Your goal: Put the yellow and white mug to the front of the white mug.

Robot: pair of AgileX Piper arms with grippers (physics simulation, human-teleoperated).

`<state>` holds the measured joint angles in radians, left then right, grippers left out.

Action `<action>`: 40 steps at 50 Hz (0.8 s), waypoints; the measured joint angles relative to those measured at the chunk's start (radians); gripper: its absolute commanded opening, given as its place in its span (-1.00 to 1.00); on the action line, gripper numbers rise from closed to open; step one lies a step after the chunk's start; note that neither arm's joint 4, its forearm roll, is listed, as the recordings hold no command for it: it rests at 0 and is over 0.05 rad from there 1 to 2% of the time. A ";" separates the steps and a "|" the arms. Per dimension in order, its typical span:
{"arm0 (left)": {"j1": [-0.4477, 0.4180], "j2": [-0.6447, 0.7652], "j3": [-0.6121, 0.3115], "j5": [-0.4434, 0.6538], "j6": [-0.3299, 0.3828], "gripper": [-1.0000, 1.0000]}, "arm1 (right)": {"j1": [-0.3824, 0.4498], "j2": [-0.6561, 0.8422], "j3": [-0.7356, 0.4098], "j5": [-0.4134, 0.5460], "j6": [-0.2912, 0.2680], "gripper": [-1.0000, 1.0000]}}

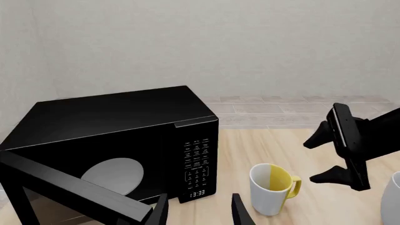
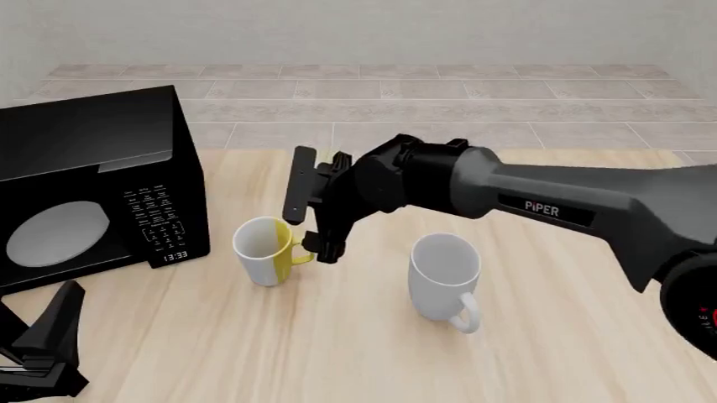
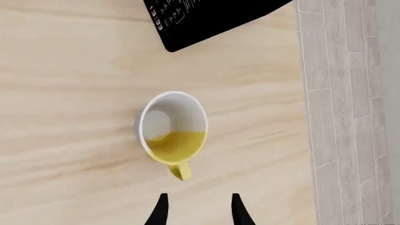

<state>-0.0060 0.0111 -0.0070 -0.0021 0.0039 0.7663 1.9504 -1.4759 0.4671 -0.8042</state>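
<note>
The yellow and white mug (image 2: pixel 267 250) stands upright on the wooden table, its yellow handle (image 2: pixel 300 254) pointing right toward the white mug (image 2: pixel 446 277). The white mug is larger, stands a hand's width to the right, and its handle faces the front edge. My right gripper (image 2: pixel 311 217) hovers open just above and right of the small mug's handle, with nothing between its fingers. In the right wrist view, the yellow and white mug (image 3: pixel 172 126) lies just beyond that gripper (image 3: pixel 198 211). My left gripper (image 2: pixel 50 353) is open and low at the front left corner, far from both mugs.
A black microwave (image 2: pixel 96 180) stands at the left, close beside the small mug, with a grey plate showing inside. In the left wrist view its door (image 1: pixel 69 187) looks swung open toward the front. Tiled floor lies beyond the table's far edge (image 2: pixel 448 149).
</note>
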 measured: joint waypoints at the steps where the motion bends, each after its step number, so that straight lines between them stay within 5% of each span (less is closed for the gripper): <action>1: 0.000 0.000 0.000 0.000 0.000 1.00 | 0.000 0.003 -0.002 0.000 0.000 1.00; 40: 0.000 0.000 0.000 0.000 0.000 1.00 | -0.007 0.110 -0.048 -0.012 0.015 1.00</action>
<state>-0.0060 0.0112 -0.0070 -0.0021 0.0039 0.7588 2.0607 -1.5240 0.4554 -0.7893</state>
